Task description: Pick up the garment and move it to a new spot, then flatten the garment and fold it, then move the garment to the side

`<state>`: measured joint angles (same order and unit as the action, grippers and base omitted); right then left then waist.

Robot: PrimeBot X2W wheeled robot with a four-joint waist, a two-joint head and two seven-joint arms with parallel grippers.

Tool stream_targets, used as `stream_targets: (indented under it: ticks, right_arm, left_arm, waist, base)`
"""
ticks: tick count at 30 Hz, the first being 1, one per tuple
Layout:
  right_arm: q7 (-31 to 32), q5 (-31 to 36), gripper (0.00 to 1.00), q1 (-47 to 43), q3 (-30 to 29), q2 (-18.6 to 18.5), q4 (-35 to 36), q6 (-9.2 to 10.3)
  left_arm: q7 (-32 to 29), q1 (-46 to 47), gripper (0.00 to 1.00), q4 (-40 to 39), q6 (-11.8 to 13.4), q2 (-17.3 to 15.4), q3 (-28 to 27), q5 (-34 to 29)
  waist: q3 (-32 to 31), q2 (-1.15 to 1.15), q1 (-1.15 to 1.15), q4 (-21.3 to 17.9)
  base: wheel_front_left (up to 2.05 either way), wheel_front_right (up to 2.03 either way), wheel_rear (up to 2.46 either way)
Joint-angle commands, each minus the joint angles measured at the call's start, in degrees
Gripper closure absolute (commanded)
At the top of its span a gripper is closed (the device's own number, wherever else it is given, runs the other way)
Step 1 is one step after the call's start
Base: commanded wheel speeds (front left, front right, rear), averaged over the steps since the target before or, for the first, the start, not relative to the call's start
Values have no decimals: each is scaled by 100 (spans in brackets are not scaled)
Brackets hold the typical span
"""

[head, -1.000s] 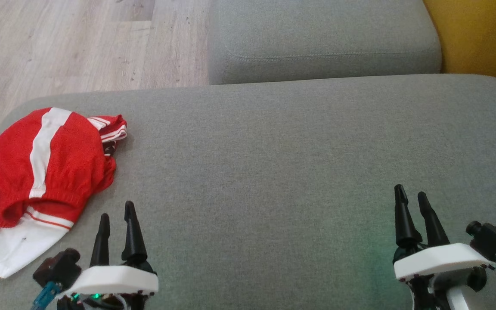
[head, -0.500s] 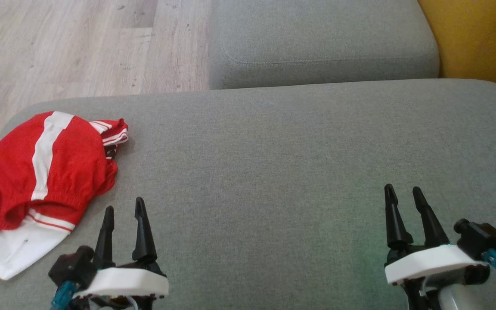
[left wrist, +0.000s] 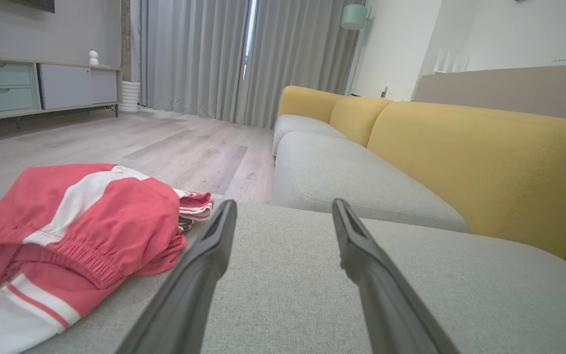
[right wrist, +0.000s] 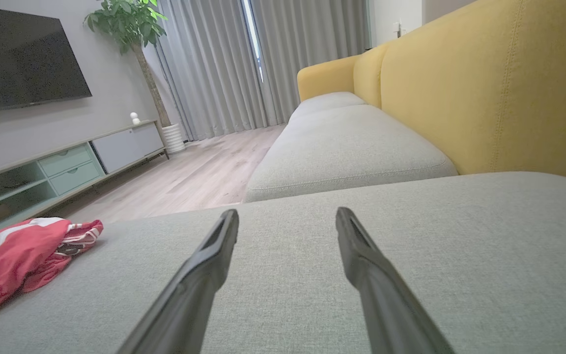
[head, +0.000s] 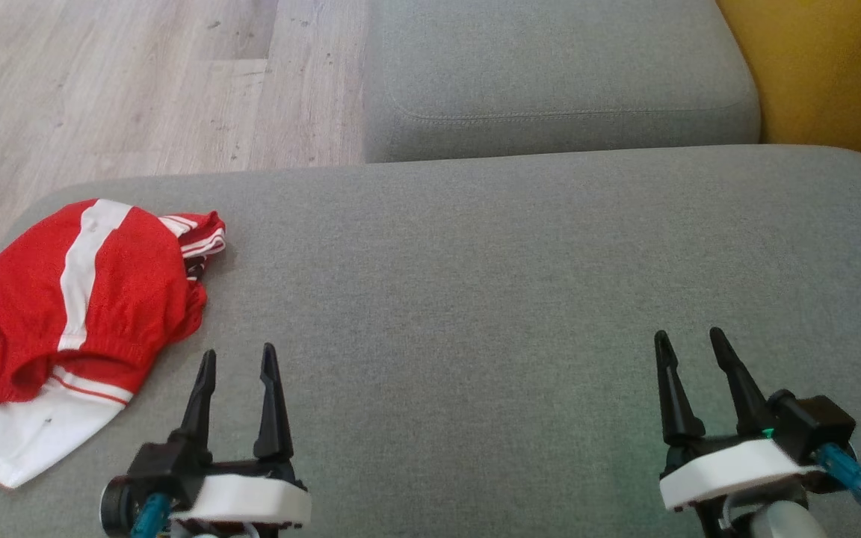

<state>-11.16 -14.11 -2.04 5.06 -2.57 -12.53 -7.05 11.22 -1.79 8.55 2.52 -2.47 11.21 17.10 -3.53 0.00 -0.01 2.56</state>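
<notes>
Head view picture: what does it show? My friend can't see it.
A crumpled red and white garment lies at the left edge of a grey sofa cushion. The left gripper and right gripper point up from the bottom, jaws open and empty, the left one close beside the garment.

Grey-seated yellow sofa (right wrist: 484, 88), pale wood floor (head: 139, 82), grey curtains (left wrist: 243, 59).

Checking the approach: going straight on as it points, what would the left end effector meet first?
Not the garment, lying left of its line. The left end effector points across the cushion; the way looks free, though depth is unclear.
</notes>
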Motion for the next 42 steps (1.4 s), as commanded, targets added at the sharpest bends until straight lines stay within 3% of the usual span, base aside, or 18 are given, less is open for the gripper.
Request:
stream_targets:
  ticks: [1,18,42]
  right_arm:
    - [-120,323,0,157,94,-28,182,-38]
    - [-384,1221,0,140,-38,-31,-139,-44]
    - [-384,1249,0,176,-136,-31,-190,-44]
  left_arm:
    - [110,128,0,-173,57,-36,-73,-325]
    - [378,142,0,179,398,-41,-7,-1089]
    - [378,228,0,336,417,-41,-60,-880]
  waist:
    - [-8,0,1,-2]
    - [-47,0,1,23]
    - [80,0,1,42]
  base:
    - [0,0,0]
    - [0,0,0]
    - [0,0,0]
